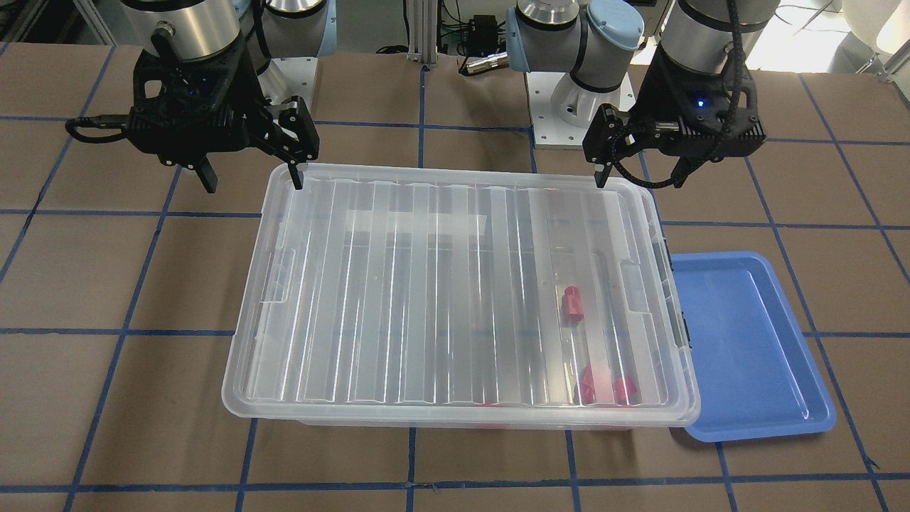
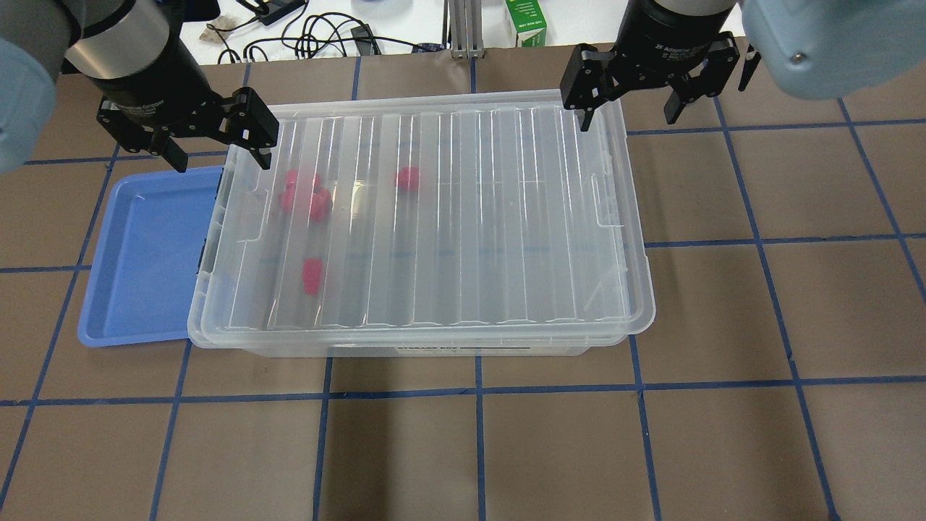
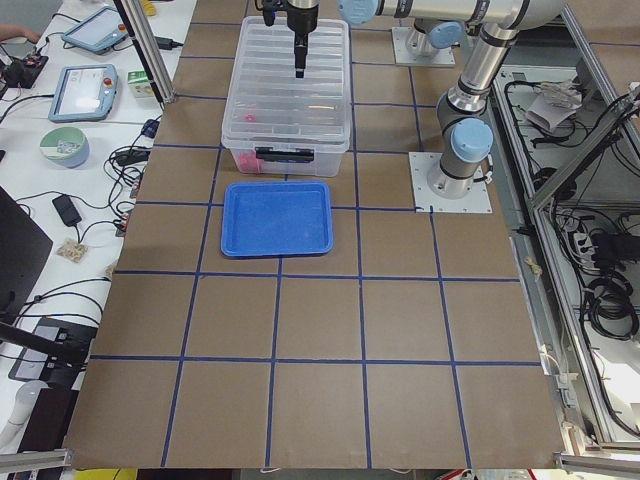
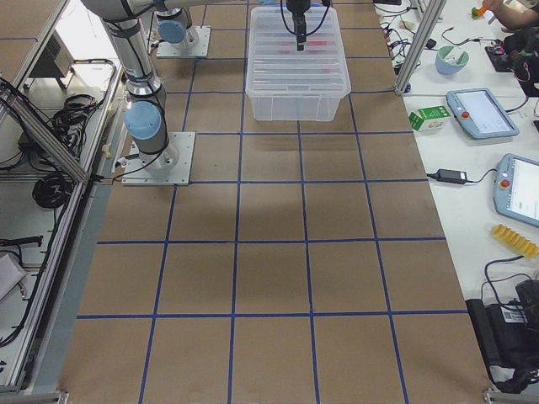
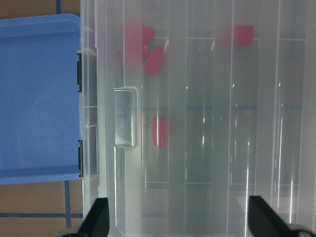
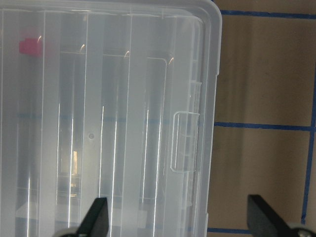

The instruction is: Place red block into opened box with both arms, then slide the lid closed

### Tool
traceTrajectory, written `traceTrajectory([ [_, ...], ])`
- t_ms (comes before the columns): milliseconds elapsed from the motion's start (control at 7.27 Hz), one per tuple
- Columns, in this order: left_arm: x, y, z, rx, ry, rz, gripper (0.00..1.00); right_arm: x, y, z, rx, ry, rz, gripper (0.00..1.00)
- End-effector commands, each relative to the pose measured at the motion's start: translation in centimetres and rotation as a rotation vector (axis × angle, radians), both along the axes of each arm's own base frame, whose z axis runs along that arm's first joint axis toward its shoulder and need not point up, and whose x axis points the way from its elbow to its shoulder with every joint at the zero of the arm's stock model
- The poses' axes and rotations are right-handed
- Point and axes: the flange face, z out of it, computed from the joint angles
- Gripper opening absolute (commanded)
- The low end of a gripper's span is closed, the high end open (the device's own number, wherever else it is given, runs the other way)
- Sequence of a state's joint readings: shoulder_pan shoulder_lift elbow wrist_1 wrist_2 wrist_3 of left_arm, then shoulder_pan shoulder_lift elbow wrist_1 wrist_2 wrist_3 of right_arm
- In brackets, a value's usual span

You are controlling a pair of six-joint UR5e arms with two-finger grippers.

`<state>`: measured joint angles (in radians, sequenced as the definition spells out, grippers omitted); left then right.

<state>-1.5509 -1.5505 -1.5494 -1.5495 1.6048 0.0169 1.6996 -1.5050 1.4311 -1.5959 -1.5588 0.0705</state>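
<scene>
The clear ribbed lid [image 2: 463, 217] lies flat on the box [image 2: 405, 349] and covers nearly all of it. Several red blocks show blurred through the lid: a cluster [image 2: 304, 195], one alone [image 2: 409, 177] and one nearer the front [image 2: 312, 276]; the lone ones also show as the red block [image 5: 159, 131] and the red block [image 6: 29, 47]. My left gripper [image 2: 217, 155] is open at the lid's back corner beside the tray, one finger over the lid. My right gripper [image 2: 628, 116] is open at the other back corner, one finger above the lid's edge and one beyond it.
An empty blue tray [image 2: 145, 253] lies against the box's short end on my left side. A green carton [image 2: 526, 22] and cables sit past the table's far edge. The arm base plate [image 1: 569, 107] stands behind the box.
</scene>
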Motion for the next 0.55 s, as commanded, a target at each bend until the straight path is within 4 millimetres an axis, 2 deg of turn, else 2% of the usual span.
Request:
traceTrajectory([
  [0, 0.05, -0.13, -0.08, 0.002, -0.004, 0.000, 1.00, 0.20, 0.22, 0.24, -0.001, 0.001, 0.000, 1.00],
  [413, -0.07, 0.12, 0.36, -0.008, 0.006, 0.000, 1.00, -0.02, 0.09, 0.35, -0.005, 0.000, -0.005, 1.00],
])
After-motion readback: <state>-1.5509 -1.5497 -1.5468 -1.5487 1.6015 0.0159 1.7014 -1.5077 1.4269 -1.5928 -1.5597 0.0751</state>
